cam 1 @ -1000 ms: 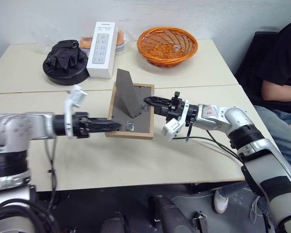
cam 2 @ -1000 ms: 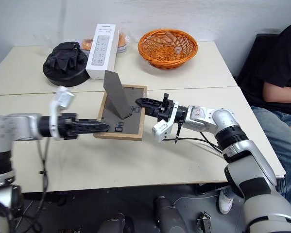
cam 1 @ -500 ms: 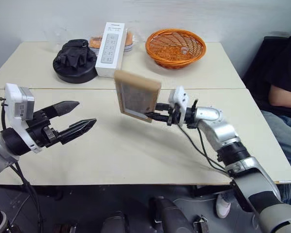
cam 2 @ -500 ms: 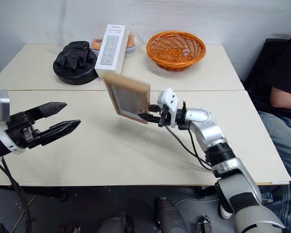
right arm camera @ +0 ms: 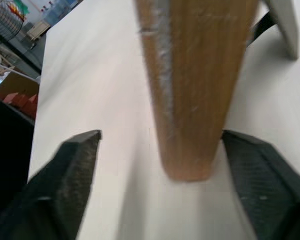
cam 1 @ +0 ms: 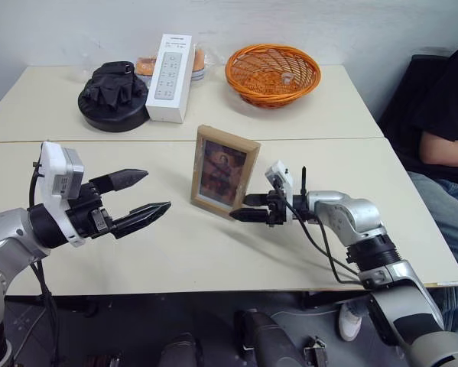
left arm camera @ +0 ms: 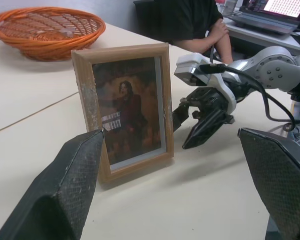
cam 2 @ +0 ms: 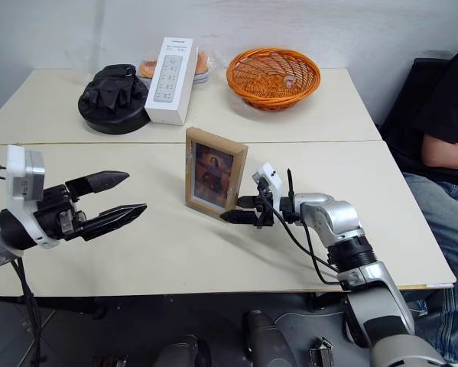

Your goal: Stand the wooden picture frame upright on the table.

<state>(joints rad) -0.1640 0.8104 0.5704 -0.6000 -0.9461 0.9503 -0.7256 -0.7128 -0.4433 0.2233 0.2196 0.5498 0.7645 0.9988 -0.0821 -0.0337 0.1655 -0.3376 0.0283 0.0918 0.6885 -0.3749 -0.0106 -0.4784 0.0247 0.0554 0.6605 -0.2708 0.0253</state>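
Observation:
The wooden picture frame (cam 1: 224,173) stands upright near the middle of the table (cam 1: 213,252), its reddish portrait facing me. In the left wrist view the wooden picture frame (left arm camera: 127,107) stands by itself on its lower edge. My right gripper (cam 1: 240,208) is open at the frame's lower right corner. In the right wrist view the frame's wooden edge (right arm camera: 200,75) rises between the spread fingers (right arm camera: 64,185), with a gap on one side. My left gripper (cam 1: 156,189) is open and empty, held above the table well to the left of the frame.
On the far table stand a tall white box (cam 1: 169,66), a black bundle on a round base (cam 1: 112,95) and an orange basket (cam 1: 273,73). A person in black (cam 1: 443,115) sits at the right edge.
The frame, which lay face down and was then lifted tilted in my right gripper, now stands on the table. The right gripper has opened. The left gripper has drawn back to the left.

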